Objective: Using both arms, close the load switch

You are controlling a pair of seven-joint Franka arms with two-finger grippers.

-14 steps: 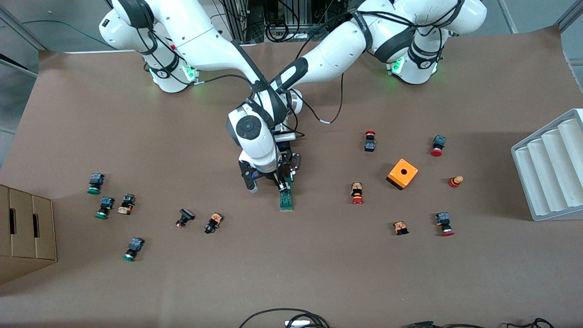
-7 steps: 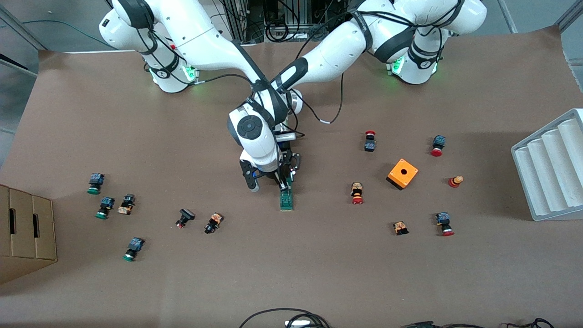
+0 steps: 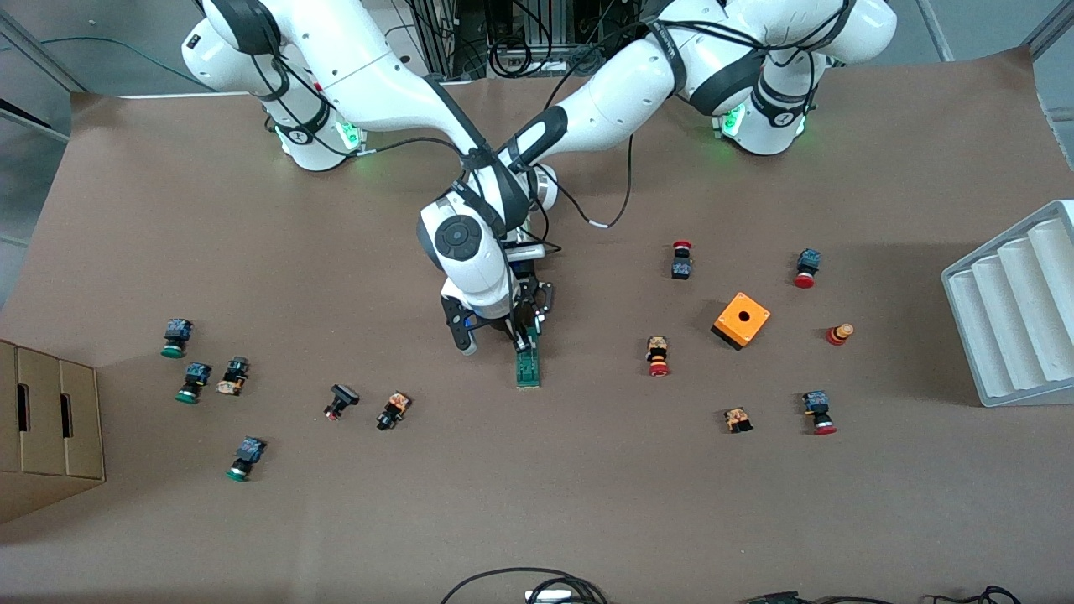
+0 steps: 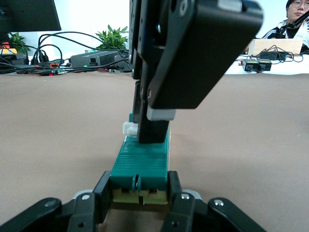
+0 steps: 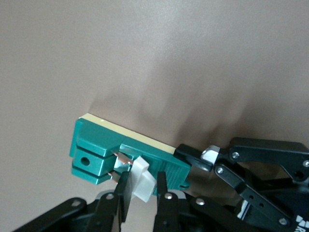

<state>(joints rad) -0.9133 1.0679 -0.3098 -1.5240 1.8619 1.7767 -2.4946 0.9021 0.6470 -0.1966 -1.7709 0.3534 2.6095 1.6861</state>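
1. The load switch (image 3: 527, 368) lies flat mid-desk, lengthwise toward my front camera, so both arms can reach it.
2. My left end effector (image 4: 140, 199) clamps the switch's end, judged to stop it sliding.
3. My right end effector (image 5: 141, 191) has its fingers closing around the white tab (image 5: 141, 178), ready to push it home.
4. Buttons and the orange box (image 3: 742, 320) sit well apart.

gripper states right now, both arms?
Left hand: shut on the load switch, clamping its end on the table.
Right hand: part open, closing around the white tab of the load switch.
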